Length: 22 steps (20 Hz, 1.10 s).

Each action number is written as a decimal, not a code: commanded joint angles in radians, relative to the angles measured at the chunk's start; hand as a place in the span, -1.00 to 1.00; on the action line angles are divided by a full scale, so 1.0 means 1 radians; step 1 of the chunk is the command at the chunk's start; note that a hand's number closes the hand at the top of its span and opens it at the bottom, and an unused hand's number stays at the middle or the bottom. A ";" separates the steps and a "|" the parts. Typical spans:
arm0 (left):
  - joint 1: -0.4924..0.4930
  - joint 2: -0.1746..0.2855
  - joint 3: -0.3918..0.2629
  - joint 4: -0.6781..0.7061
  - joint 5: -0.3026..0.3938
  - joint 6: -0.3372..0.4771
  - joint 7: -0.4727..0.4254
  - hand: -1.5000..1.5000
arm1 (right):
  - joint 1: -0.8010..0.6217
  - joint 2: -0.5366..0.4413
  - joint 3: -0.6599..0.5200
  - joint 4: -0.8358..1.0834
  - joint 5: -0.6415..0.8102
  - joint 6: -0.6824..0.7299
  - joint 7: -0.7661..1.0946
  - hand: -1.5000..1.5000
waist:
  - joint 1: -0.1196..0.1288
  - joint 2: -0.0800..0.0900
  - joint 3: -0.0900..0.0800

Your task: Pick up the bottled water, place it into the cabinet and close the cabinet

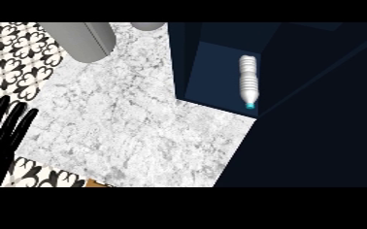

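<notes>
Bottled water [249,81] is seen lying on its side on the floor of the dark blue cabinet [208,73], at the right of the view. Only 1 bottle is shown, and its blue-green cap [250,106] is pointed toward the white stone counter [143,126]. 1 hand is seen, the left hand [14,128], at the counter's left edge, well apart from the bottle. Its black fingers are held straight and nothing is held in them. 2 grey round things [84,41] are set at the counter's far end.
</notes>
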 commanded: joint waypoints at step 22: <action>-0.034 0.022 0.036 0.026 0.030 -0.057 0.003 -1.00 | -0.107 0.186 0.044 0.116 -0.212 -0.056 0.143 1.00 | 0.040 0.048 0.008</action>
